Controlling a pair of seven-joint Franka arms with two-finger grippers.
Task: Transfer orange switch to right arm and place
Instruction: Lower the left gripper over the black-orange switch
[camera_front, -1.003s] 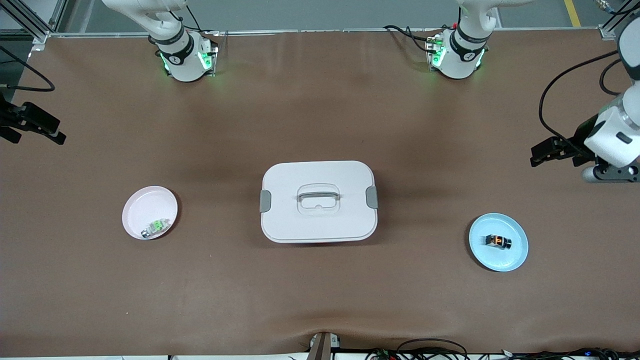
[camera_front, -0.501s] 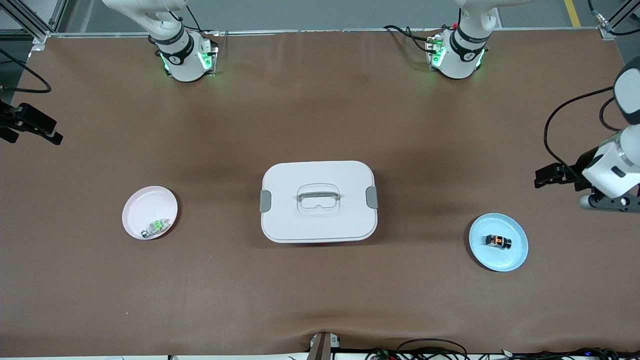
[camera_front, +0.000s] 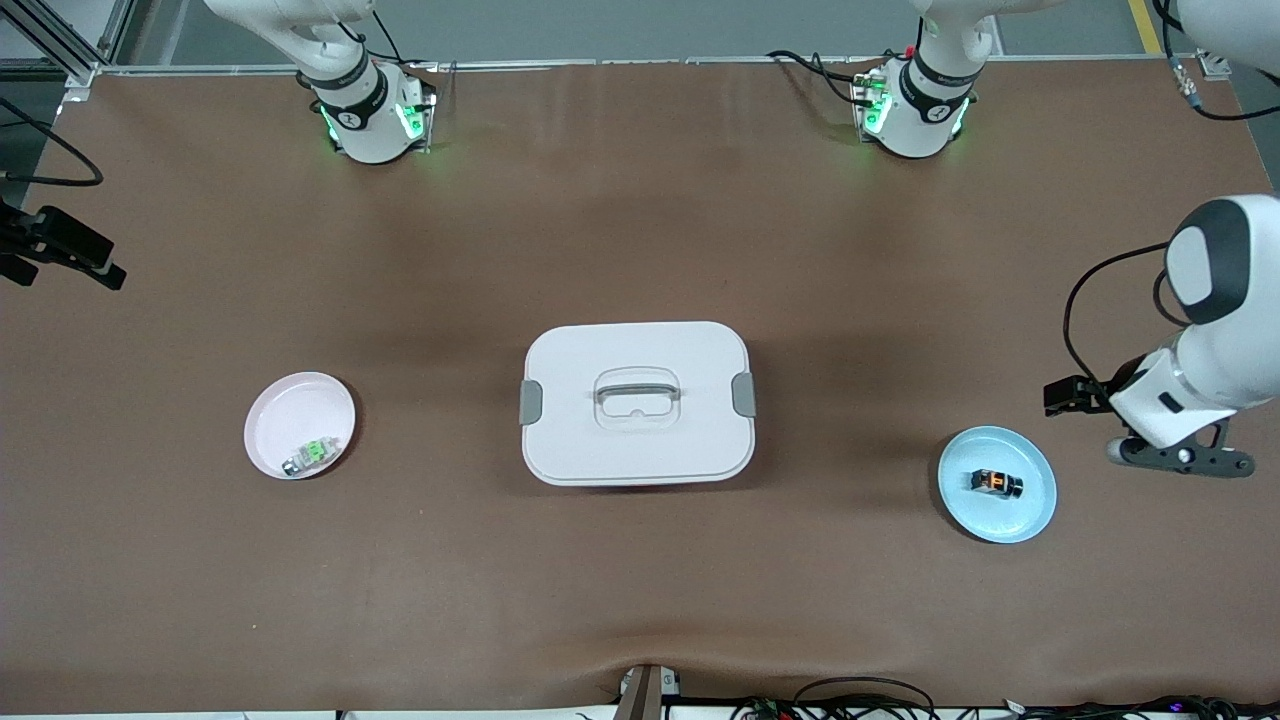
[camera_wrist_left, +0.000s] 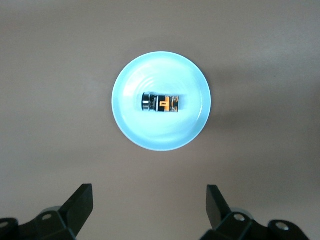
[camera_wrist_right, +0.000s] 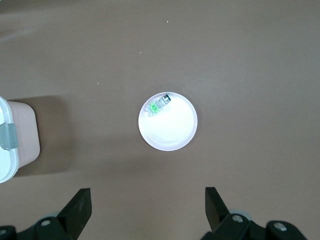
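The orange switch (camera_wrist_left: 161, 103) lies on its side in the blue plate (camera_wrist_left: 195, 75) toward the left arm's end of the table. The left gripper (camera_wrist_left: 149, 200) hangs above the table beside that plate, fingers spread wide and empty; the right gripper (camera_wrist_right: 148, 200) waits, equally wide and empty, high above the table near the pink plate (camera_wrist_right: 175, 135). The part is tiny and could roll, so a slightly off-centre pinch might flick it out. I can't read any writing.

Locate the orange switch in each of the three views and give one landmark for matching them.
Front view: orange switch lies on the blue plate, toward the left arm's end.
Left wrist view: switch lies mid-plate.
Right wrist view: not in it.
Shared landmark: the blue plate, in the front and left wrist views.
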